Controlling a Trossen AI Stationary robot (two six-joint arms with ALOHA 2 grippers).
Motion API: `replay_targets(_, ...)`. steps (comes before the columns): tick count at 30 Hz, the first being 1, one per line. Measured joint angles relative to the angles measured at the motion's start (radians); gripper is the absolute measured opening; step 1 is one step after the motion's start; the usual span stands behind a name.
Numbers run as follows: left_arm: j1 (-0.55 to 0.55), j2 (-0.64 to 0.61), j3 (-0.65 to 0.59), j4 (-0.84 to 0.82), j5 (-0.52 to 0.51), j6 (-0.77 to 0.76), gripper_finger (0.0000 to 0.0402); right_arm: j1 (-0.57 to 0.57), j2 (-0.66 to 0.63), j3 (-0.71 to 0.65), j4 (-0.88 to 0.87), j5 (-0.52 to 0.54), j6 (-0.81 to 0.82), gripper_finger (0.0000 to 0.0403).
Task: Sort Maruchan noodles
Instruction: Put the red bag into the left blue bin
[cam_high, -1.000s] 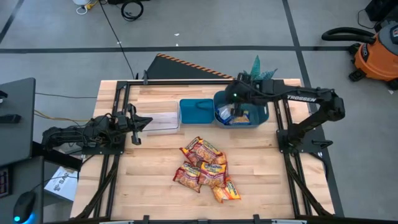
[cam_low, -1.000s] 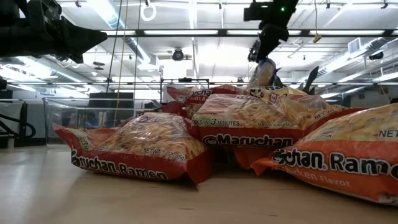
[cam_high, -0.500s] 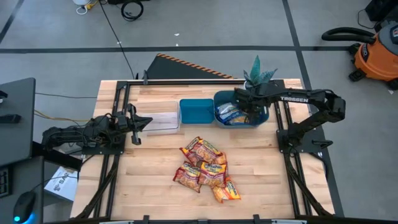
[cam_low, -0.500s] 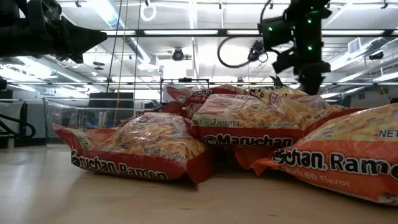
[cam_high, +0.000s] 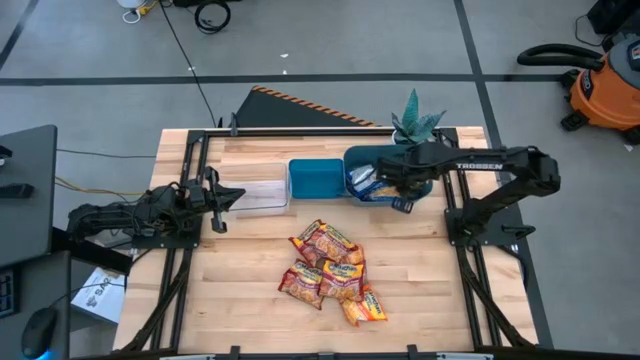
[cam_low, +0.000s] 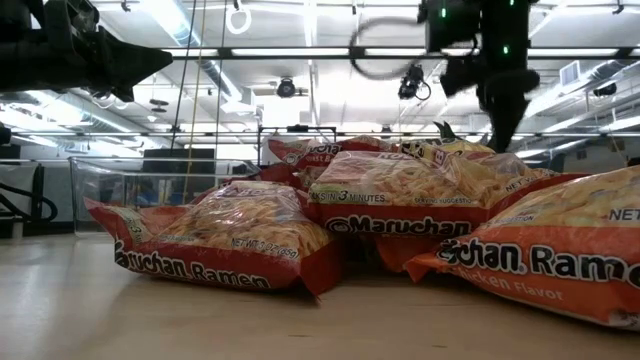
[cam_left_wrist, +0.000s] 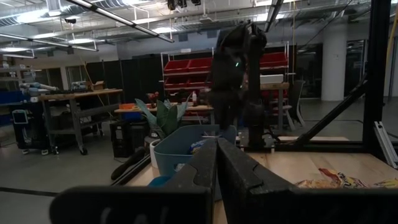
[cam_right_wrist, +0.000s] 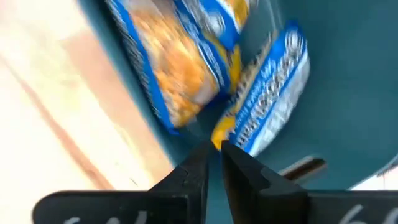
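Note:
Several red-orange Maruchan packets (cam_high: 335, 272) lie heaped on the table's middle and fill the low view (cam_low: 400, 195). Blue-silver packets (cam_high: 370, 182) lie in the right blue bin (cam_high: 350, 160). The right wrist view shows three of them (cam_right_wrist: 267, 93) in the bin. My right gripper (cam_high: 402, 203) (cam_low: 505, 110) hovers over this bin's near edge with its fingers slightly open and empty. My left gripper (cam_high: 235, 196) waits shut (cam_left_wrist: 216, 149) at the table's left, pointing at the clear bin.
A second blue bin (cam_high: 315, 180) stands left of the first, and a clear bin (cam_high: 255, 195) stands left of that. A potted plant (cam_high: 415, 115) sits behind the bins at the far edge. Bare wood lies between the bins and the pile.
My right gripper has moved from above the right blue bin toward the table's near edge, to the bin's near rim. The blue-silver packet that hung below it a second ago is no longer there, and packets lie in the bin.

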Motion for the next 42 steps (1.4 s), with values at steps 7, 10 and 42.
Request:
replay_targets(7, 0.000, 0.000, 0.000, 0.000, 0.000, 0.000, 0.0018, 0.135, -0.043, 0.047, 0.116, -0.038, 0.047, 0.0051)
replay_targets(10, 0.000, 0.000, 0.000, 0.000, 0.000, 0.000, 0.0018, 0.209, -0.045, 0.033, 0.272, -0.102, 0.028, 0.0051)
replay_targets(42, 0.000, 0.011, 0.000, 0.004, 0.000, 0.000, 0.0018, 0.397, 0.292, 0.167, 0.952, -0.281, -0.139, 0.0050)
